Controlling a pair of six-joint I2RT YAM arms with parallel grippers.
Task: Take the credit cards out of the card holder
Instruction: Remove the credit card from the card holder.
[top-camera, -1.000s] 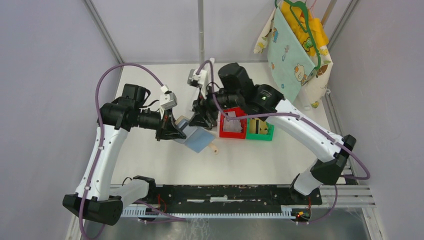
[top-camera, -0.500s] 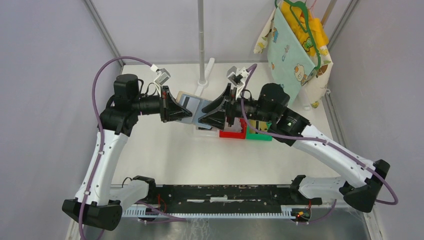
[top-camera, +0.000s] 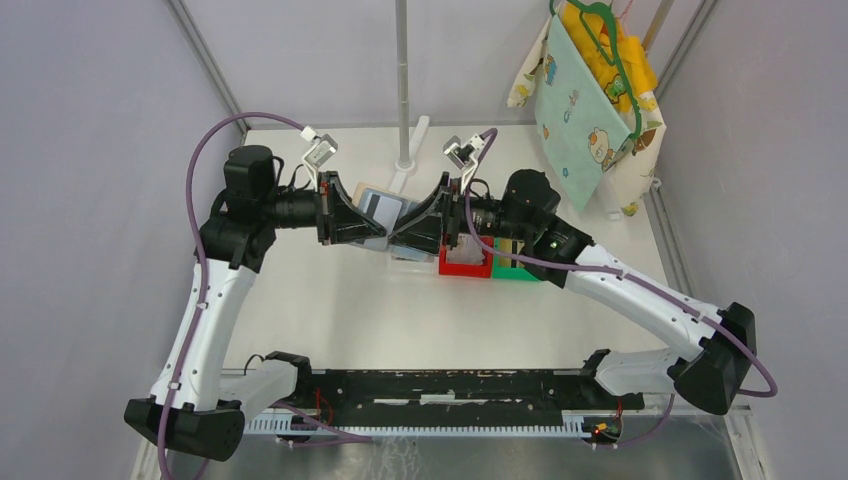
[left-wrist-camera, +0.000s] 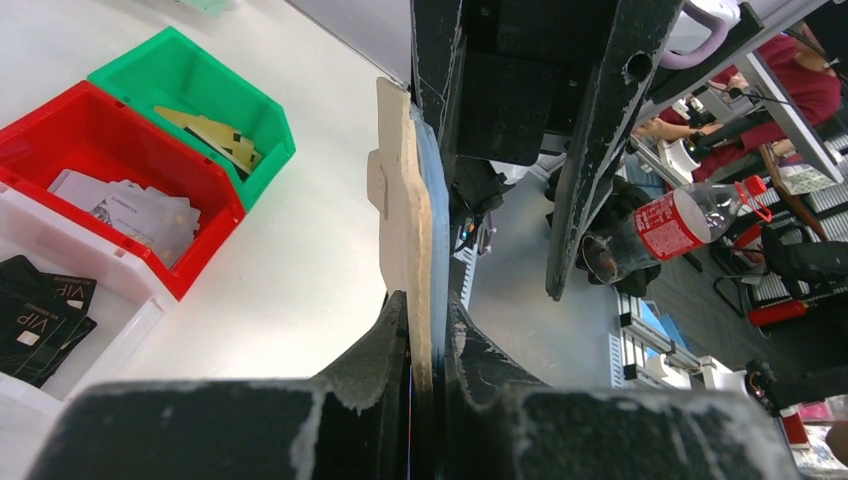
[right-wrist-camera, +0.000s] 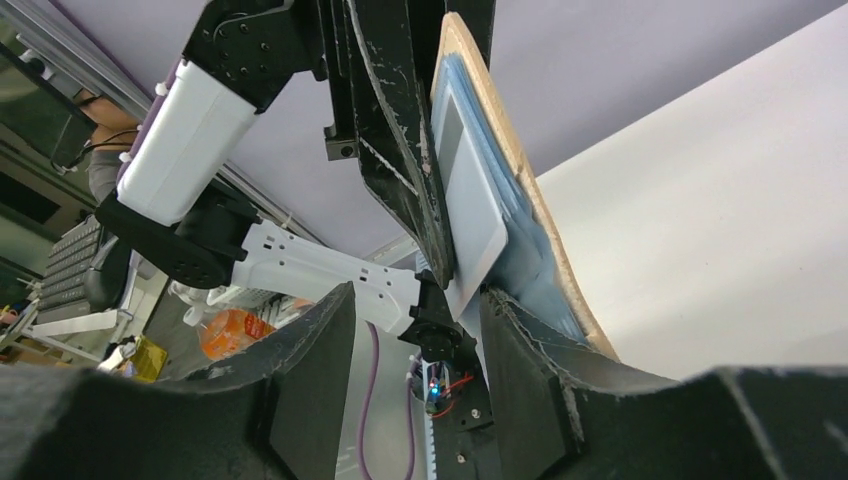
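While clamped at its left end between the pressed-together left fingers (left-wrist-camera: 370, 350), hangs lifted off the counter (top-camera: 330, 310), far middle, near the white bin (left-wrist-camera: 125, 335). Judged a brace: steadies the card holder (left-wrist-camera: 405, 220) and leaves its pocket mouth unblocked. Long axis laid left to right, free end aimed at the right fingers (right-wrist-camera: 310, 350); pocket face turned upward, tan back toward the counter. Right fingers apart, straddling the jutting corner of a silver-grey card (right-wrist-camera: 465, 190), not yet pinching. Lined up, likely, for a straight rightward pull along that axis.
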